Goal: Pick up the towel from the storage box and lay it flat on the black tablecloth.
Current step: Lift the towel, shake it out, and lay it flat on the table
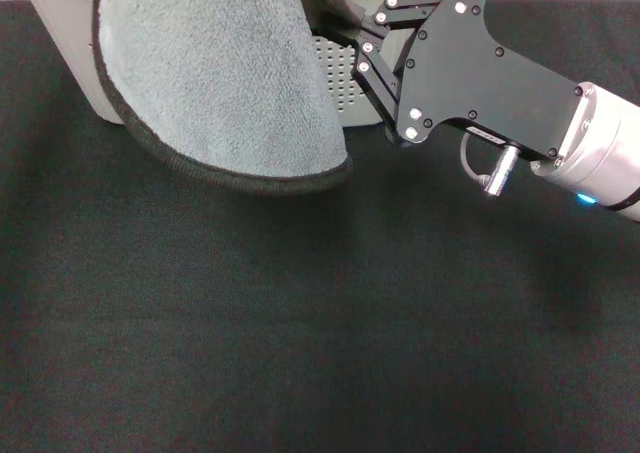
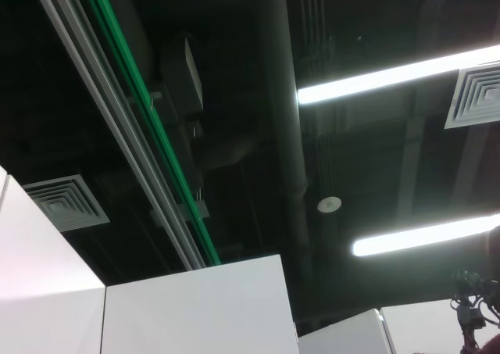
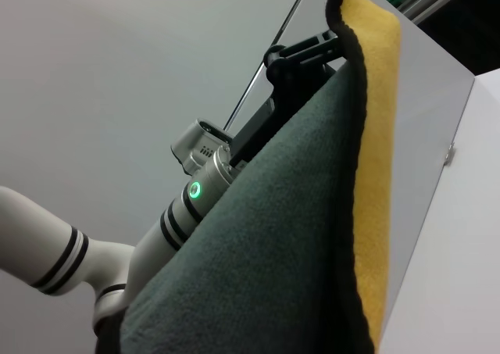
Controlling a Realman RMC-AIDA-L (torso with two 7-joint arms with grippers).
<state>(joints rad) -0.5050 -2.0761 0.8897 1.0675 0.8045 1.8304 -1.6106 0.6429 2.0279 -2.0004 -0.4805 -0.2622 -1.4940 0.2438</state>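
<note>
One square fluffy microfibre towel [image 1: 215, 73], grey-green on the face turned to the head camera, is held above the far left part of the scene. Its pile looks soft and short, and its curved lower border is finished with a black stitched edge. In the right wrist view the same towel [image 3: 273, 244] is seen with two faces: a dark grey-green one and a yellow one, parted by the black seam.

One right tool [image 1: 345, 23], built of flat black plates joined by silver screws, is reached in from the right on a silver cylindrical wrist. Its fingers are closed on the upper right edge of the towel, at the top of the head view. The towel hangs from the left tool's grip, and its lower edge lies close over the cloth below; contact cannot be told.

One light grey plastic storage box [image 1: 345, 83] with rows of small holes in its wall is seen behind the towel, which covers most of it. Smooth pale rim parts show at the left and right of the towel.

One wide plain black tablecloth [image 1: 320, 313] of fine woven texture is spread over the tabletop and fills the rest of the head view.

The left tool [image 3: 301, 53] is seen in the right wrist view, dark and angular, with its fingers closed on the towel's upper edge.
</note>
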